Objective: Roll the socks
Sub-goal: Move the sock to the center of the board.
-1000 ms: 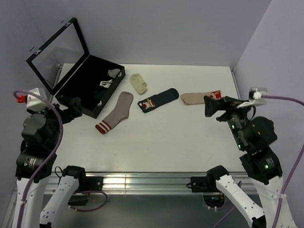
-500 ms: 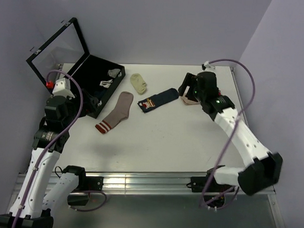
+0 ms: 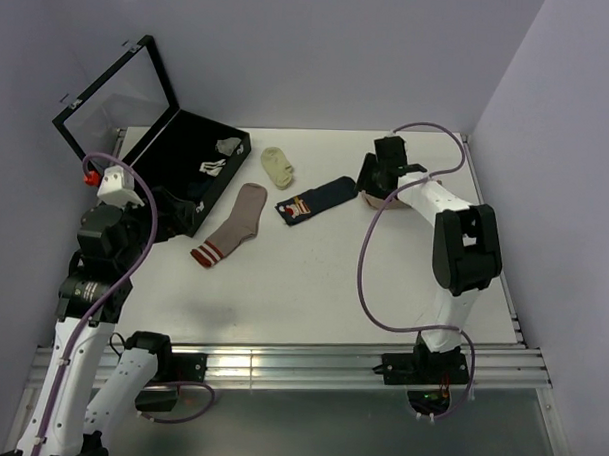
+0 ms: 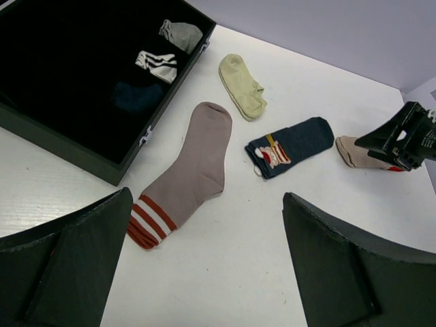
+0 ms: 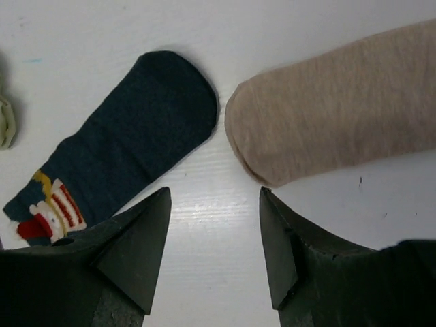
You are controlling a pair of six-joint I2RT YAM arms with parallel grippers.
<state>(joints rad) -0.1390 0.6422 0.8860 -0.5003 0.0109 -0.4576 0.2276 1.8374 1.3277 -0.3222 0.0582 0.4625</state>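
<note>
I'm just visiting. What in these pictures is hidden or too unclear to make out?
- Right wrist view: the beige sock runs off the right edge, far end unseen.
- Same view: the navy sock has its patterned end partly behind the right gripper.
- Overhead view: that gripper covers most of the beige sock.
- Left wrist view: a dark bundle in the black case, too dim to identify.

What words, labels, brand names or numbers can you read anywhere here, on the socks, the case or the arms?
No readable text in any view.
right gripper: small pale marks on its body in the left wrist view, too small to read.
navy sock: red, white and yellow picture, no letters.
dusty-pink sock: plain stripes only.
black case: no label shows.
</note>
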